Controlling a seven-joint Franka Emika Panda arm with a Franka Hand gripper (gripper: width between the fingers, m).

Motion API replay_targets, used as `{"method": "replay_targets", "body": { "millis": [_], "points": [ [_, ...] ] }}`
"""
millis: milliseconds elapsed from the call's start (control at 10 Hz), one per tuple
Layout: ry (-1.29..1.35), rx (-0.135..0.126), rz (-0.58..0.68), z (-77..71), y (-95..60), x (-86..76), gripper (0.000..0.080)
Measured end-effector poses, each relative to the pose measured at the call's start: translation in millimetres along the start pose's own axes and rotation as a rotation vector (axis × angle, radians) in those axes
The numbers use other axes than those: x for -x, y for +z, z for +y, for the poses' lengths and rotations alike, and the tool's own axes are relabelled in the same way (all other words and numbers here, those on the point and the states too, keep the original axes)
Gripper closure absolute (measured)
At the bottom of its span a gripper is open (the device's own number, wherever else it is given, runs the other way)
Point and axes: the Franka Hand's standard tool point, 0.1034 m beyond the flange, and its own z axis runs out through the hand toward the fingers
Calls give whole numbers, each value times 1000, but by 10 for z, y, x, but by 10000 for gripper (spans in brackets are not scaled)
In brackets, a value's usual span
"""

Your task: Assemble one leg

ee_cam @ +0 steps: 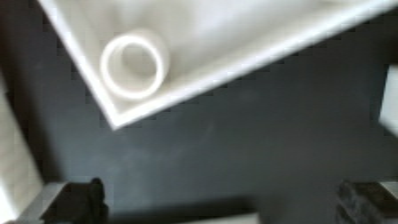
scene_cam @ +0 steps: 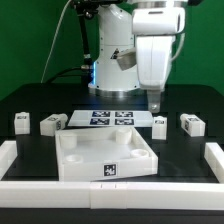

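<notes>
Gaping wide, empty, the tool [ee_cam: 217, 203] overlooks a tabletop [ee_cam: 231, 30] hole [ee_cam: 132, 62] the exterior view misses.

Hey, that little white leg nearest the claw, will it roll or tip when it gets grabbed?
The leg looks squat and blocky, so it probably won't roll and should resist tipping. It seems rigid and small, so likely light. Its smooth white faces might slip slightly in the claw.

Legs: four; leg [scene_cam: 20, 122] and leg [scene_cam: 52, 124] at mid-left of the frame, leg [scene_cam: 160, 125] and leg [scene_cam: 190, 123] at mid-right
Tabletop [scene_cam: 80, 165]: one, lower centre
Marker board [scene_cam: 110, 117]: one, centre
Gripper [scene_cam: 155, 104]: one
Gripper fingers [ee_cam: 71, 200]: two
Corner hole [ee_cam: 134, 62]: one in the wrist view
</notes>
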Motion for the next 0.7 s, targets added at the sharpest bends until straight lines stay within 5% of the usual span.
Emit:
{"method": "replay_targets", "body": {
  "millis": [400,500,700],
  "points": [
    [18,6,2,10,8,4,150],
    [-71,43,10,-12,62,45,150],
    [-276,63,-3,-253,197,227,150]
  ]
}}
